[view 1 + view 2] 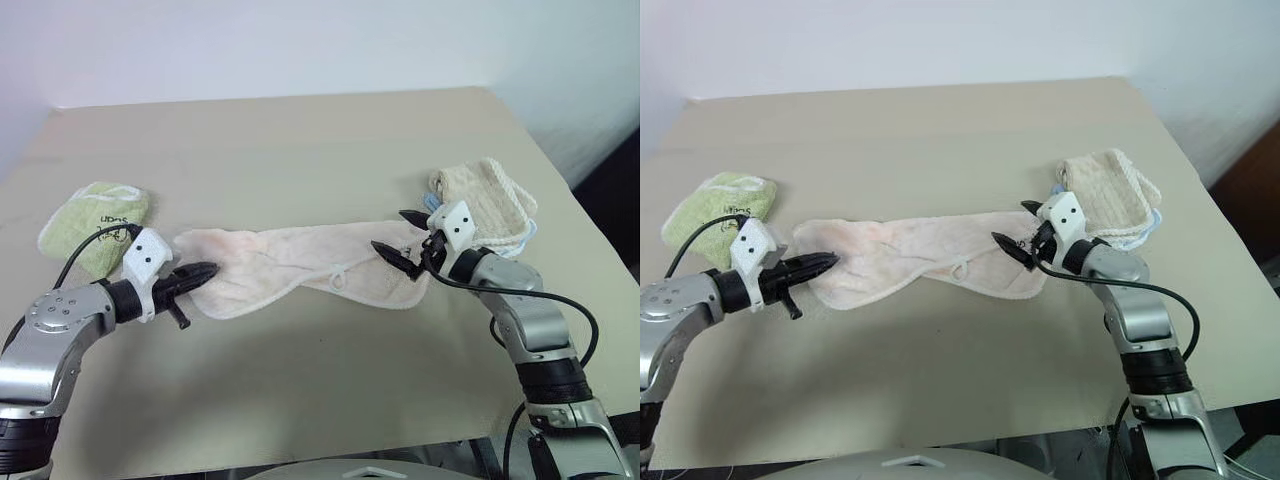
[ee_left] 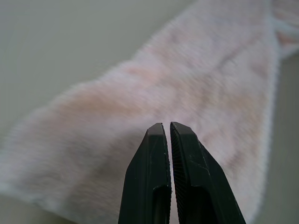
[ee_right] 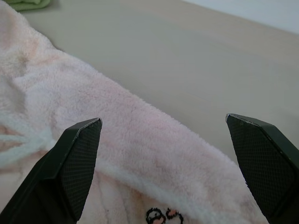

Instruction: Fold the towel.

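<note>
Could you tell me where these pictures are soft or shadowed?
Left wrist view: the towel is blurred, the shut left gripper sharp. Right wrist view: towel pile crisp, far table softer. Left eye view: soft shadows under both arms.

The lettering on the light green towel (image 1: 95, 222) was too small to read. The right gripper (image 1: 397, 241) covered part of the pink towel's (image 1: 300, 262) right end, and the cream ribbed towel (image 1: 490, 200) lay partly behind that wrist. In the right wrist view the towel's dark logo (image 3: 163, 217) was cut off by the picture's edge.
</note>
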